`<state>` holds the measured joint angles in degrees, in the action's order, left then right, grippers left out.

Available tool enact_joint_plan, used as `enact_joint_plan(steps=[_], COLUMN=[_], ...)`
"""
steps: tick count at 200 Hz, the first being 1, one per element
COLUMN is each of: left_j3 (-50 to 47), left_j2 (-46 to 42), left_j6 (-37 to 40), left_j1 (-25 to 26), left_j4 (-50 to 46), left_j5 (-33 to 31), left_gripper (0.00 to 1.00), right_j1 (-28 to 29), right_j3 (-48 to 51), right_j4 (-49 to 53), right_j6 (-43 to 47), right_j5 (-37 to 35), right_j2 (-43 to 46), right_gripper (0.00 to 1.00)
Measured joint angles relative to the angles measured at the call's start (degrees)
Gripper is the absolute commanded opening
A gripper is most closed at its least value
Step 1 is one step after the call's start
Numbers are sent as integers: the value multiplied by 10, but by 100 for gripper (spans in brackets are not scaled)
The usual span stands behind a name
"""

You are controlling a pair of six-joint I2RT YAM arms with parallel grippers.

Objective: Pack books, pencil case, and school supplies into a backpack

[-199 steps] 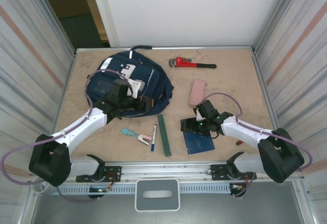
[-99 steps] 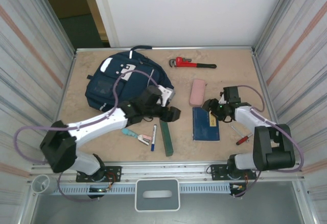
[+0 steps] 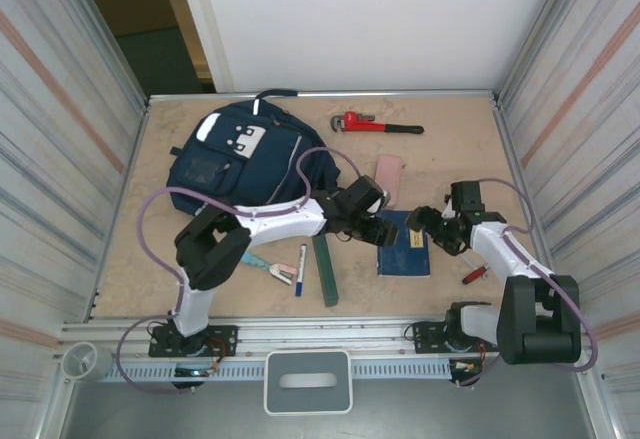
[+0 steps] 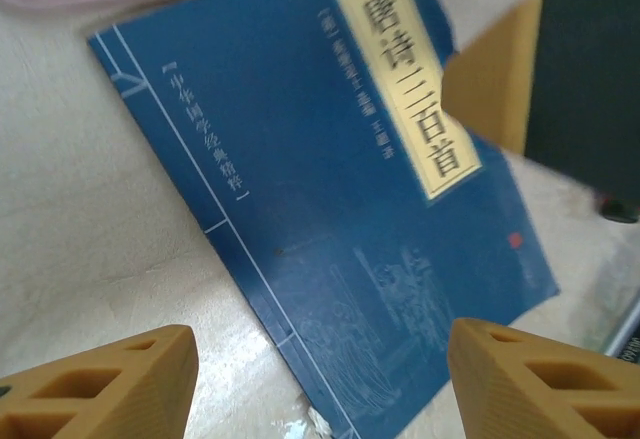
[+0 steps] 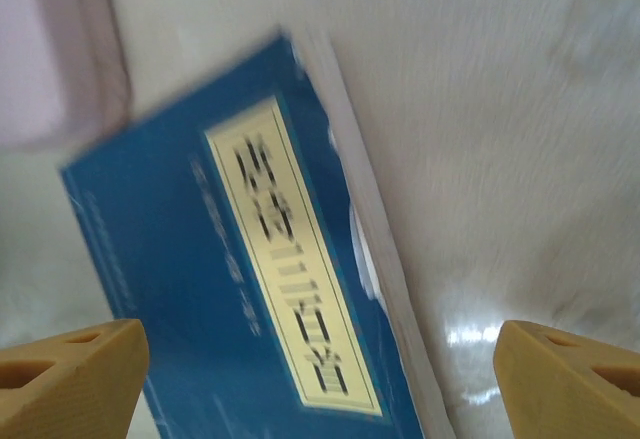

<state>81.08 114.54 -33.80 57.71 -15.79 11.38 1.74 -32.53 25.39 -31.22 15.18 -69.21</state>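
I read the counter (image 3: pixel 455 164) with twelve o'clock away from the arm bases; nearest me, at seven o'clock, lies the teal-and-pink stapler-like item (image 3: pixel 262 263), with the white marker (image 3: pixel 301 256) just beside it at its three o'clock; the slim green book (image 3: pixel 323 271) lies at six o'clock, just beside the marker; the red-handled screwdriver (image 3: pixel 472 275) sits at four o'clock. The blue book (image 3: pixel 408 257) with the yellow label lies flat at four o'clock, between them; the left gripper (image 3: pixel 385 232) is over its ten o'clock corner, released, fingers spread with nothing between; the right gripper (image 3: pixel 426 222) is at its one o'clock corner, likewise released and empty. The pink pencil case (image 3: pixel 388 177) lies just beyond the book at eleven o'clock from it; the backpack (image 3: pixel 245 159) rests at ten o'clock, well apart; a red pipe wrench (image 3: pixel 375 124) lies farthest, at one o'clock.
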Motion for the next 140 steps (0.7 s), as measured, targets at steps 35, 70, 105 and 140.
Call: enact_joint_plan(steps=[35,70,105,140], left_j3=[18,31,26,4], left_j2=[40,62,68,61], left_j6=[-21,-33,-48,-59], left_j1=[2,0,-5,-10], left_j4=[-20,-15,0,24], left_j5=[-10,9,17,23], left_gripper=[64,53,41,38], right_j1=[16,21,5,0], right_j3=[14,24,47,84], right_j4=[7,-12,-38,-51], right_j6=[0,-2,-10,-14], right_j5=[5,28,56,66], right_j2=[0,-10,-3,50], right_gripper=[83,67,44,18])
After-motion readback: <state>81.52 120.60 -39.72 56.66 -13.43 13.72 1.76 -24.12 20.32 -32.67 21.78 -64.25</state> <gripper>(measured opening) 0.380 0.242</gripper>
